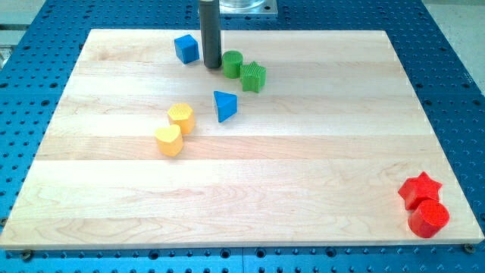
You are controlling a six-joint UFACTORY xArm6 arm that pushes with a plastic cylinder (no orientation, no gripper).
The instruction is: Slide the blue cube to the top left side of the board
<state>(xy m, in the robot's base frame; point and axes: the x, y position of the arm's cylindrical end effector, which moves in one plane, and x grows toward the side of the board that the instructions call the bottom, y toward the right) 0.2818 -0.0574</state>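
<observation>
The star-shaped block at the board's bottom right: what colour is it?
Red star, clear in the camera view.

Lighting: bright, even, overhead. Shadows: short, soft, close under each block. Glare: none on the board (303,167). Focus: sharp throughout.

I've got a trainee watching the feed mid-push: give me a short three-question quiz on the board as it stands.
1. True or false: my tip sits at the view's left of the blue cube.
2. Which block lies nearest my tip on its right? A) green cylinder B) red star C) yellow heart
3. Fill in: the blue triangular block lies toward the view's ____ from my tip.

Key: 1 false, it is at the cube's right; 2 A; 3 bottom.
</observation>
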